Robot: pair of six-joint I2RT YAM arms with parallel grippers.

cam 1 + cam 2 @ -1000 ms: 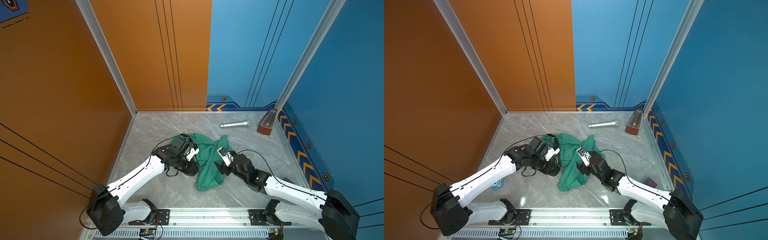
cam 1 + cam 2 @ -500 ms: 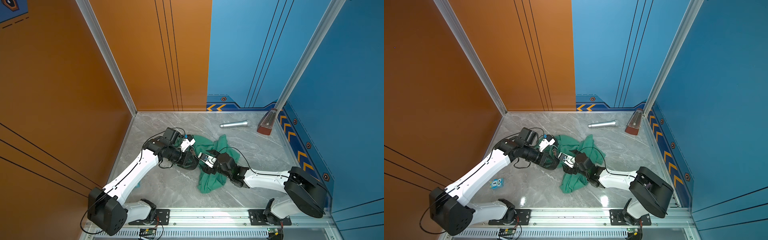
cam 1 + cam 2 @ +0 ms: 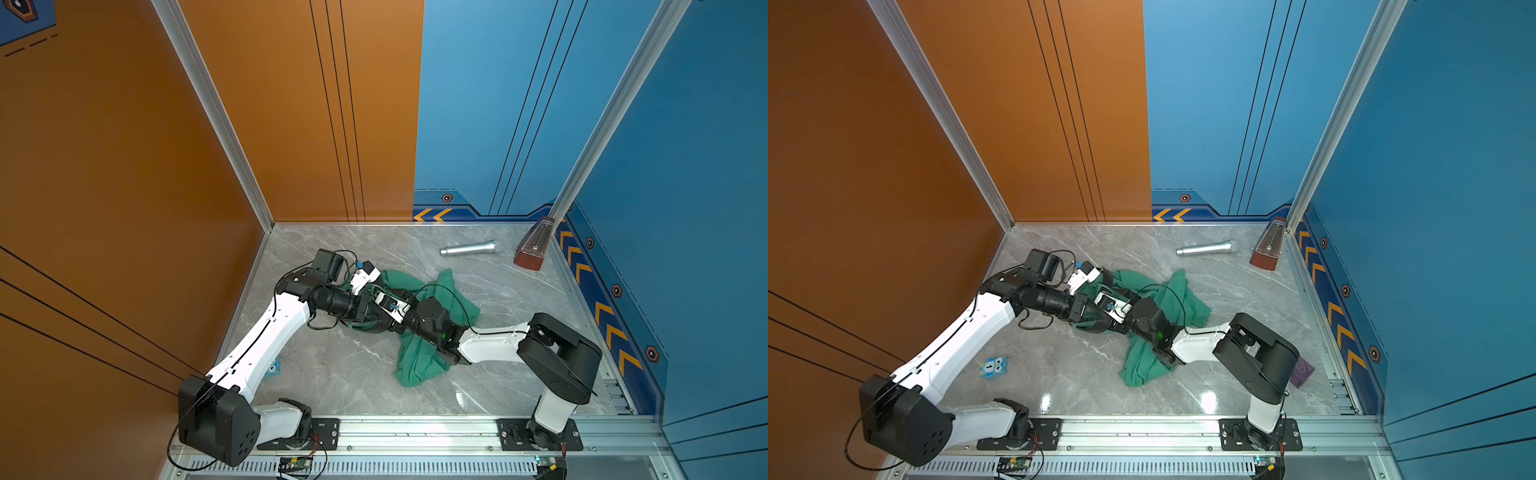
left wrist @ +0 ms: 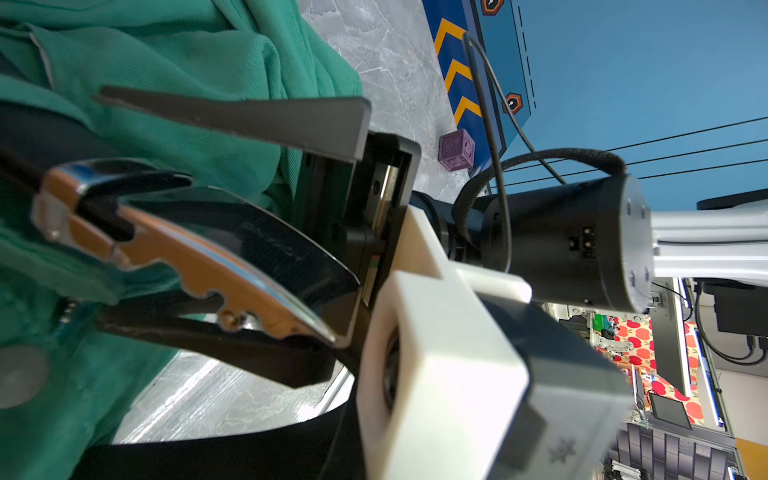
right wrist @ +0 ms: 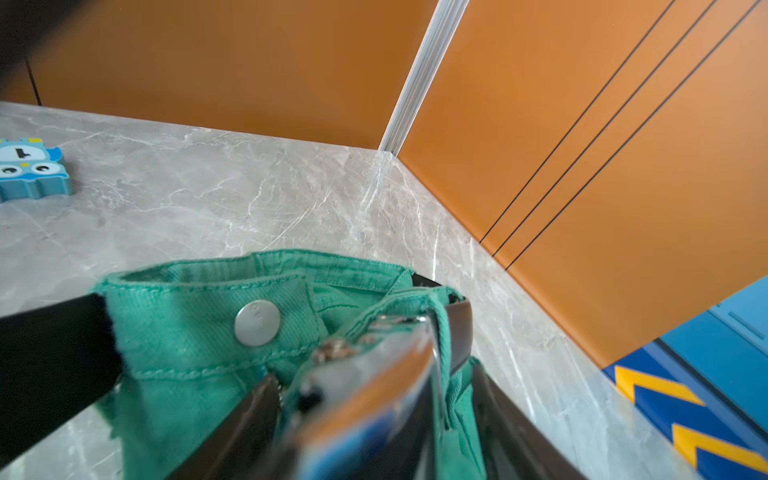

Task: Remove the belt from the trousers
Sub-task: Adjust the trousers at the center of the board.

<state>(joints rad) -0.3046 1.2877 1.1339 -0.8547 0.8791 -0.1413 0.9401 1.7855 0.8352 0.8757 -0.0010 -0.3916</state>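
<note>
The teal trousers [image 3: 419, 361] [image 3: 1142, 365] lie crumpled mid-floor, waistband toward the left arm. The black belt [image 3: 365, 330] [image 4: 208, 453] loops out of the waistband [image 5: 187, 332]. Its silvery buckle [image 4: 199, 257] [image 5: 374, 382] sits between the fingers [image 4: 249, 120] of my right gripper [image 4: 99, 208], which stands open around it; a gap shows on one side. My left gripper [image 3: 360, 308] meets it at the waistband, shut, with the black strap lying across its jaws. Its fingertips are hidden under the right wrist.
A silver microphone [image 3: 469, 249] and a red-brown metronome [image 3: 536, 245] lie at the back right. A blue owl block [image 3: 993, 368] sits beside the left arm. A purple cube [image 3: 1302, 372] rests by the right wall. Orange and blue walls close three sides.
My right arm folded and swung its gripper left across the trousers to the buckle, and its jaws have narrowed. My left arm rose a little, staying shut.
</note>
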